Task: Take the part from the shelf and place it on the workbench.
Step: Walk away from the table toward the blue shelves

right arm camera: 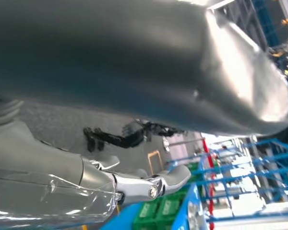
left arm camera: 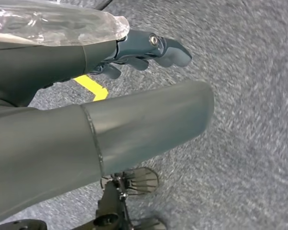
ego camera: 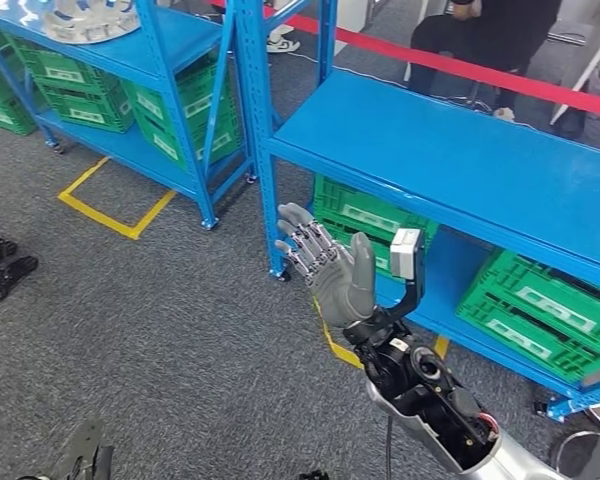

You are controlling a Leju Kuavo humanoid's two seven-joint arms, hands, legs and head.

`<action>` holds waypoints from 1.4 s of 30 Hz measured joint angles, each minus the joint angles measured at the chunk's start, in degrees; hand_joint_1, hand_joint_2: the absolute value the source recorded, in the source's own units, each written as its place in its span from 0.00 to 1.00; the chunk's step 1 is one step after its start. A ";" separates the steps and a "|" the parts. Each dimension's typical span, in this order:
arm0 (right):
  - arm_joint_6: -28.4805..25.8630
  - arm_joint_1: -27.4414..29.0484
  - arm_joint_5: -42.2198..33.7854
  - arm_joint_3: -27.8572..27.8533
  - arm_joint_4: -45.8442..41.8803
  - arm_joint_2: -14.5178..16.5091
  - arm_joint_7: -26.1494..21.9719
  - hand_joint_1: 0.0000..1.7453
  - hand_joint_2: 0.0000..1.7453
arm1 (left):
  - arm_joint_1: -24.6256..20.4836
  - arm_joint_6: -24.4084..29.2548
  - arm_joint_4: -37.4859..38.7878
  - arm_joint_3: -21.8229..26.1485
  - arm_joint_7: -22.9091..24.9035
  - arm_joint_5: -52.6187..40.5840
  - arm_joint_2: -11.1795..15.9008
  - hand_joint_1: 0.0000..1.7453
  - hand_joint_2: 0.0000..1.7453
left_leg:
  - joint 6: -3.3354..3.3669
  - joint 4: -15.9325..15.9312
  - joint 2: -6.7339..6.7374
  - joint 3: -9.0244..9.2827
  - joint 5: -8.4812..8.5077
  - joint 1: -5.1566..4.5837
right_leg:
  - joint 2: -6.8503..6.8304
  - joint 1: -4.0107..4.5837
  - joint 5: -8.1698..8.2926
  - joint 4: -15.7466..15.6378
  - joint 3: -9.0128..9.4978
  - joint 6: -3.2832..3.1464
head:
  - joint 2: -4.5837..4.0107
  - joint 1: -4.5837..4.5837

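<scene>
Blue shelf [ego camera: 463,160] sits right in front of us, its near deck bare, so our right hand [ego camera: 335,270] is raised beside its post with fingers spread and nothing in it, apparently ready to reach. We judge the part is the silver disc [ego camera: 86,20] on the far rack [ego camera: 169,40], cut off by the frame edge, so its shape stays unclear. Green crates [ego camera: 538,310] sit on the lower deck. Our left hand [left arm camera: 142,50] hangs over the carpet; fingers look loose and apart, nothing held, though the thumb blocks much of it.
</scene>
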 joint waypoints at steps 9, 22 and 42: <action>0.05 0.32 0.43 -0.36 -0.02 0.02 0.33 0.00 0.00 | -0.19 0.00 -0.01 0.00 0.04 0.02 -0.16 0.00 0.00 | -1.69 0.53 5.92 0.96 -1.31 -0.57 | -4.38 0.58 6.00 -14.65 8.25 -1.43 | 0.01 -0.13; 0.25 0.29 0.74 -0.46 0.10 0.04 0.59 0.00 0.00 | -0.29 -0.35 0.02 0.00 0.02 -0.20 -0.03 0.00 0.00 | -0.70 2.60 -4.54 -2.42 0.31 -0.37 | 5.31 0.80 6.56 -14.95 8.37 -2.87 | 0.01 -0.94; 0.24 0.46 0.74 -0.91 0.26 0.04 0.43 0.00 0.00 | -0.92 -0.83 0.00 0.00 0.04 -0.62 -0.39 0.00 0.00 | -2.26 2.73 4.66 -0.48 -2.38 0.12 | -2.05 -0.04 5.91 -14.72 8.50 -1.87 | 0.00 -0.57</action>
